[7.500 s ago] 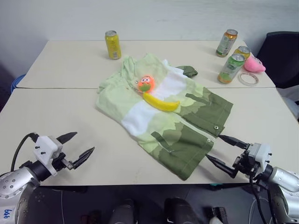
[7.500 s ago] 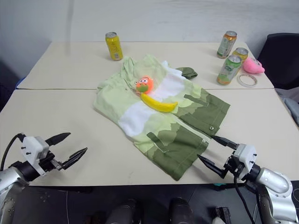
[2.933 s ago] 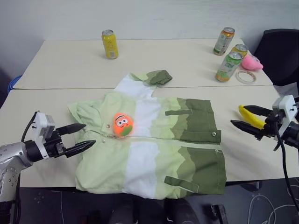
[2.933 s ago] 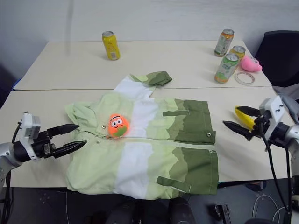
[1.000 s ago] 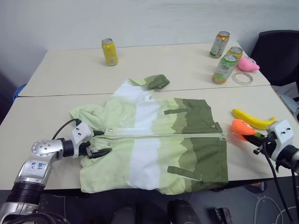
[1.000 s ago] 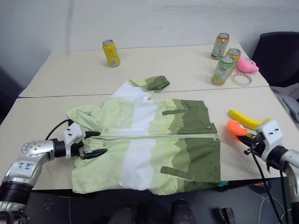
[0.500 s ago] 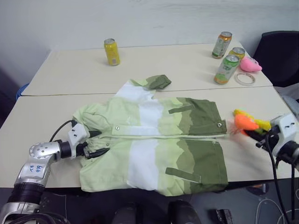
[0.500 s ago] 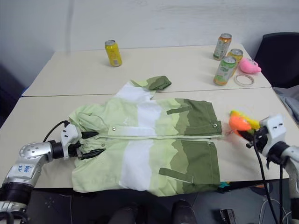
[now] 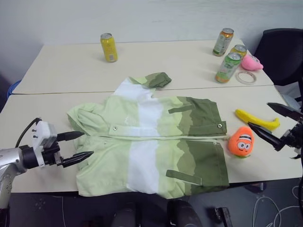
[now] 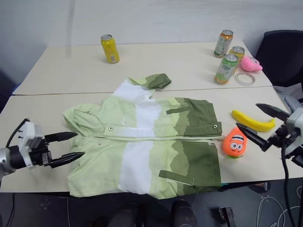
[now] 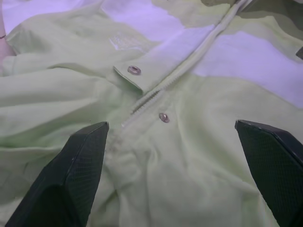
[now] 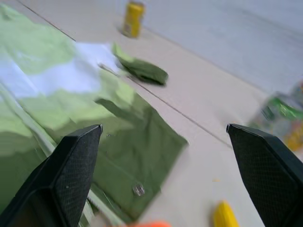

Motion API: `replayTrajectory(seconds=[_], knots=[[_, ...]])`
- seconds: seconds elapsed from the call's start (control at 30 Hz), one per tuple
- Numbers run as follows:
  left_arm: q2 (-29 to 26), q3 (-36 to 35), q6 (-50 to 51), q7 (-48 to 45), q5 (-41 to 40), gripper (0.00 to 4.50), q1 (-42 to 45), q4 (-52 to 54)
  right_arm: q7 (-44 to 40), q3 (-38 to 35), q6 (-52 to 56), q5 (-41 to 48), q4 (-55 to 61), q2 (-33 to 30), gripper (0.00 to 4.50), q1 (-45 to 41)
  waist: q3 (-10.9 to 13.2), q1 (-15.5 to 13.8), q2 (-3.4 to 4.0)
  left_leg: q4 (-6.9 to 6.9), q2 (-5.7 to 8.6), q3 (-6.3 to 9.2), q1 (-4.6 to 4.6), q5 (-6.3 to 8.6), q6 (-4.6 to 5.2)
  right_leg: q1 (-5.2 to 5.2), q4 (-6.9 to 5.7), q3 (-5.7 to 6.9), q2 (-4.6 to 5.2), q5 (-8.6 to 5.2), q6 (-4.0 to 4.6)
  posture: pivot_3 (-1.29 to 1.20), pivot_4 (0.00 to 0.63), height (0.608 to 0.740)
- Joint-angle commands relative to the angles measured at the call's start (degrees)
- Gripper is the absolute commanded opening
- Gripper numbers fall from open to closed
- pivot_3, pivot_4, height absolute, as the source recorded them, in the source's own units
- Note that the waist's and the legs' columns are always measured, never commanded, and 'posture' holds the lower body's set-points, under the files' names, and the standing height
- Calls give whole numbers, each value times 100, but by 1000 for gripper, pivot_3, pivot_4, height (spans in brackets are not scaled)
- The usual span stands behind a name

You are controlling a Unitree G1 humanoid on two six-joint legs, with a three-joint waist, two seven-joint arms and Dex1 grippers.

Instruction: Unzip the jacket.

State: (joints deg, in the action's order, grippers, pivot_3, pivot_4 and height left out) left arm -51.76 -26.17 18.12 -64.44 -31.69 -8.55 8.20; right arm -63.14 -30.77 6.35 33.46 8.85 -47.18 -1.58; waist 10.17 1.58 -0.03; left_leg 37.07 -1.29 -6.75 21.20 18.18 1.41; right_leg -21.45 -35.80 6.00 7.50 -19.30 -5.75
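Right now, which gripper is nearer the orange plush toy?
Right. The right gripper hangs open just beside the orange plush toy, at the jacket's hem end. The left gripper is open at the collar end, the whole jacket away.

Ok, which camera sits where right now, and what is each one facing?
Left eye and right eye views: on the head, looking down over the jacket; both claws show, left claw, right claw.
Left wrist view: along its open fingers at the zip's pale green end.
Right wrist view: over the olive hem towards the yellow can.
All four share the jacket.
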Motion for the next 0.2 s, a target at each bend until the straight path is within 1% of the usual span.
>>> replayTrajectory(seconds=[0.03, 0.13, 0.2], knots=[[12, -230, -719, -340, 374, 4500, -655, 316, -826, 1018, -162, 27, 545, 2, 4450, 107, 5, -2, -9, -2, -1, 0, 1, 1, -1, 0, 2, 2, -1, -1, 1, 0, 150, 740], [279, -202, -1460, -100, 794, 4500, -931, 488, -1109, 1613, -505, -189, 332, 245, 4450, 75, 11, -21, -18, 5, 2, 0, 10, 7, 7, 0, 10, 4, 2, -1, 2, 0, 150, 740], [440, -228, -1240, 159, 652, 4500, -991, 882, -1148, 1834, -831, -441, -44, 379, 4450, -90, 12, -48, -20, 12, 8, 1, 11, 12, 16, 2, 9, 4, 9, -1, 2, 0, 150, 740]])
